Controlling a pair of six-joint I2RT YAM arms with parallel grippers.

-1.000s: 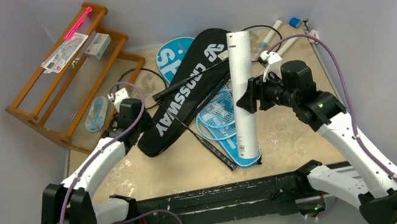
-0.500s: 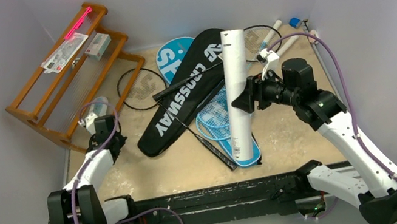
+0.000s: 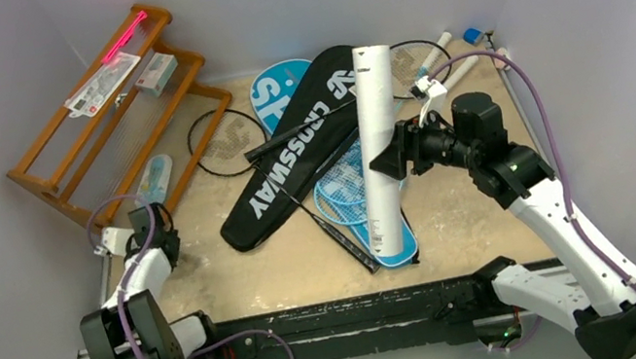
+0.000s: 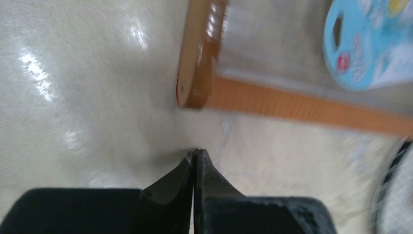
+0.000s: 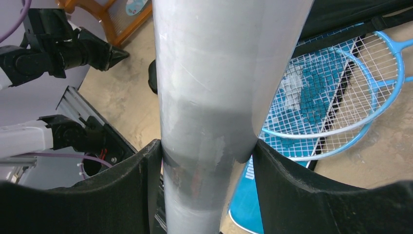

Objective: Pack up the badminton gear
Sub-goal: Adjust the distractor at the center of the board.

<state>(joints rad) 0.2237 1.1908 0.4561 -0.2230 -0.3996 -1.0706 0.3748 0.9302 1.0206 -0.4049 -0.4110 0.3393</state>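
My right gripper (image 3: 387, 159) is shut on the long white tube (image 3: 377, 154) and holds it lifted over the gear; in the right wrist view the tube (image 5: 219, 87) fills the gap between the jaws of the right gripper (image 5: 205, 146). Below lie two light-blue rackets (image 3: 345, 189), the black CROSSWAY cover (image 3: 291, 159), the blue SPORT cover (image 3: 273, 84) and a black racket (image 3: 224, 142). My left gripper (image 3: 142, 213) is shut and empty at the table's left, its tips (image 4: 195, 152) just short of the rack's foot.
The wooden rack (image 3: 88, 131) stands at the back left with packaged items and a pink stick (image 3: 123, 38). A light-blue package (image 4: 370, 44) lies on its lowest shelf. The rack's foot (image 4: 195, 73) is right in front of the left gripper. Walls enclose the table.
The left arm has pulled back from the black cover to the table's left near corner and its gripper has shut. The right gripper has shifted the tube slightly left.
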